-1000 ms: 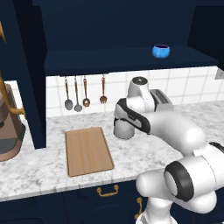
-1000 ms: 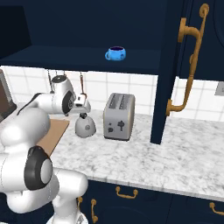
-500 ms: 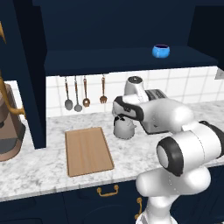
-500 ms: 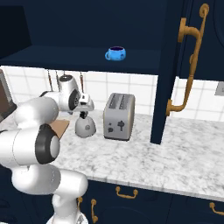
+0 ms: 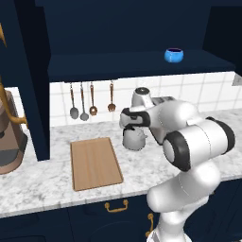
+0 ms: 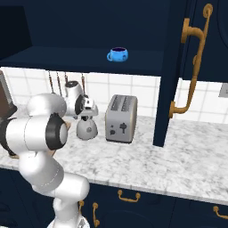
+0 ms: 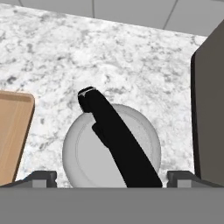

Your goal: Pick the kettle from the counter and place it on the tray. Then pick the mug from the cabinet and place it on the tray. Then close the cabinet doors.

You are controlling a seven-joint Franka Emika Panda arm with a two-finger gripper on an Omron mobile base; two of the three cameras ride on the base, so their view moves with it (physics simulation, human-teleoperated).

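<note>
Even, soft rendered light falls on the counter [image 5: 42, 184], with no glare. The cabinet [image 6: 67, 26] interior stays dim. Everything looks sharp, edges undistorted.

White tiled wall [image 5: 198, 92] with 4 hanging utensils [image 5: 92, 100] behind a silver toaster [image 6: 121, 118].

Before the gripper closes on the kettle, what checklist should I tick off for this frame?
1. Gripper open: ok.
2. Gripper above kettle, fingertips either side: ok.
3. Black handle runs diagonally between the tips, not squared to them: not ok.
4. Tray bare, beside the kettle: ok.
5. Toaster clear of the hand: ok.
6. Mug on cabinet shelf, doors open: ok.
</note>
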